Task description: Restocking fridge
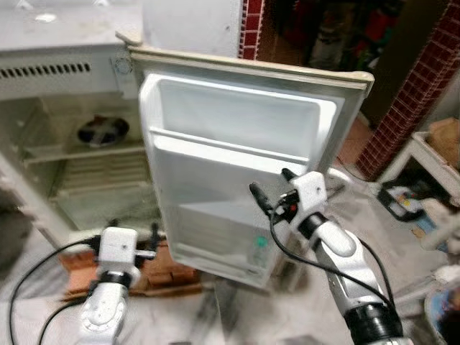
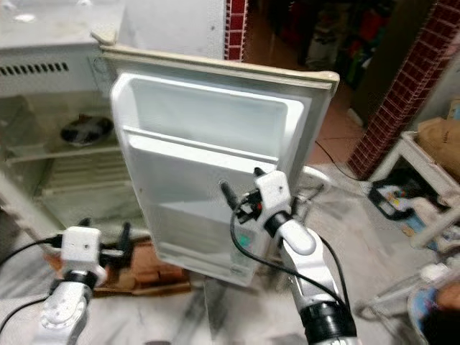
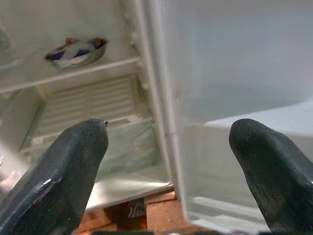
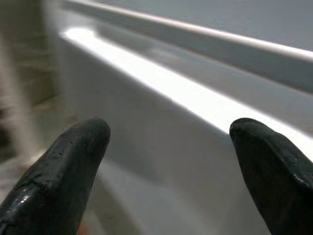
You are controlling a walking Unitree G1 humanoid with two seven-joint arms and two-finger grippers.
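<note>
The white fridge stands open, its door (image 1: 237,144) swung out toward me with its inner shelves showing. A clear bottle with a green cap (image 1: 257,251) stands in the door's lowest shelf. Inside the fridge (image 1: 43,100), a dark bowl (image 1: 103,130) with something in it sits on the upper shelf. My right gripper (image 1: 269,181) is raised in front of the door's middle shelf, open and empty. My left gripper (image 3: 168,128) is low by the fridge's bottom front edge, open and empty, pointing into the cabinet beside the door's hinge side.
Red bricks (image 1: 165,273) prop up the fridge at floor level. A brick pillar (image 1: 417,93) and a white rack (image 1: 431,154) stand at the right, with clutter (image 1: 402,205) on the floor beneath. Black cables trail from both wrists.
</note>
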